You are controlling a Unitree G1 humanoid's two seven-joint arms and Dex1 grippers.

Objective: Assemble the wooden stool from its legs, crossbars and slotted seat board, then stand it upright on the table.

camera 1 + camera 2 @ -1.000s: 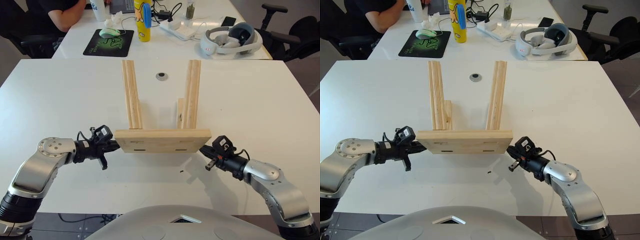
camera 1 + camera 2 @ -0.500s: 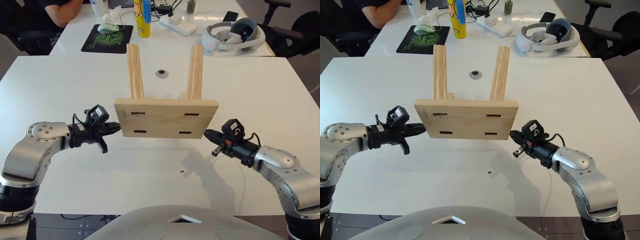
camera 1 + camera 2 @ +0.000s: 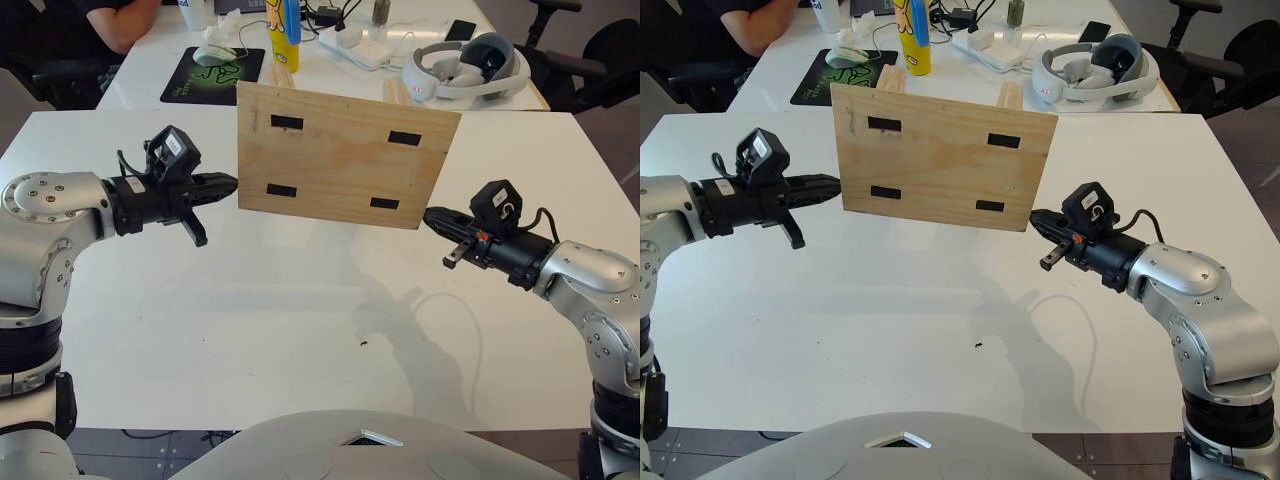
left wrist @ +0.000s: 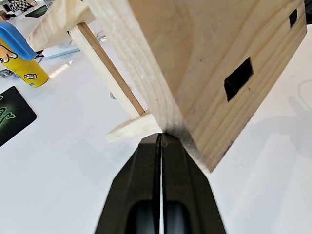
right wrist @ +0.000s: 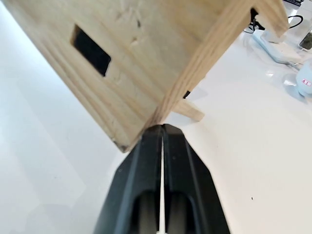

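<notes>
Hovering over the table (image 3: 300, 300), seat board (image 3: 345, 155) wedged between left gripper (image 3: 230, 182) and right gripper (image 3: 430, 213), both jaws pressed together, legs (image 3: 890, 80) pointing far.

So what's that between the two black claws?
The stool's wooden seat board, four slots facing the camera, sits between the left gripper and right gripper, held clear of the table, as both eye views show.

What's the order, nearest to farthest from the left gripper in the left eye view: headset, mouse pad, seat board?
1. seat board, touching the left gripper.
2. mouse pad, farther back, left side.
3. headset, farther back, right side.
</notes>
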